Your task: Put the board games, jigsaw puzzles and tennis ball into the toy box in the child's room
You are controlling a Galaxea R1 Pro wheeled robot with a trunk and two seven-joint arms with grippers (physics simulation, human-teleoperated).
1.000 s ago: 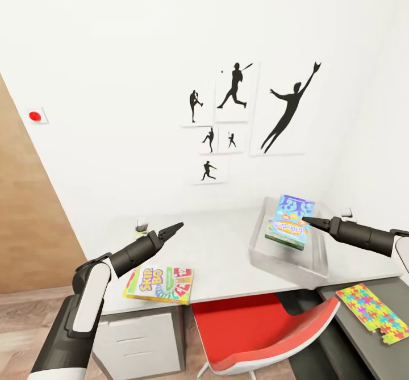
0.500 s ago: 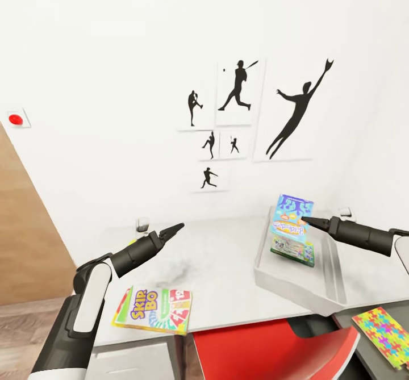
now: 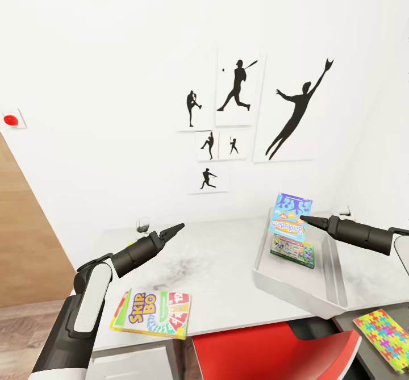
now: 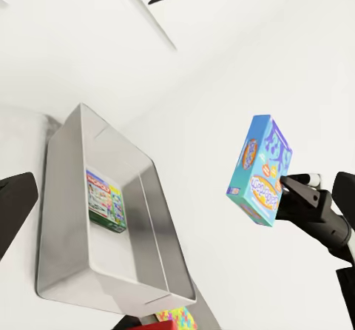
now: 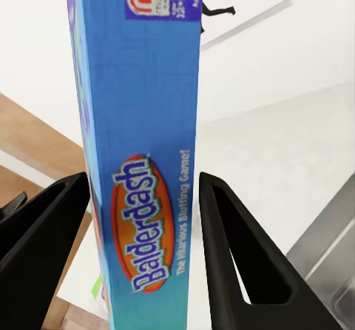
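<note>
One box in hand: right gripper [image 3: 307, 219] has its two fingers closed on the narrow edge of the blue Balderdash box [image 3: 290, 217], held upright above the toy box [image 3: 329, 289].
Left gripper: left gripper [image 3: 172, 232] hovers over the table with fingers spread wide open and nothing between them.
Toy box contents: one green-edged board game [image 3: 292, 251] already lies on the tray's floor, just below the held box.
Risk — release: judged from the upright hold, a drop from here could land the box on its edge against the near wall and tip it over the rim rather than flat inside.
Risk — grip: the fingers pinch only a thin edge, so a swing of the arm might twist the box loose.
Remaining toys: Skip-Bo game [image 3: 151, 312] lies flat at the table's front edge; a jigsaw puzzle [image 3: 383, 332] rests on the darker side desk [image 3: 369, 357].
Surface: white table [image 3: 227, 272], smooth and faintly scuffed.
Room: white walls, black baseball silhouettes [image 3: 238, 87], a red chair [image 3: 272, 351] — wooden door panel [image 3: 23, 238] at the robot's left.
</note>
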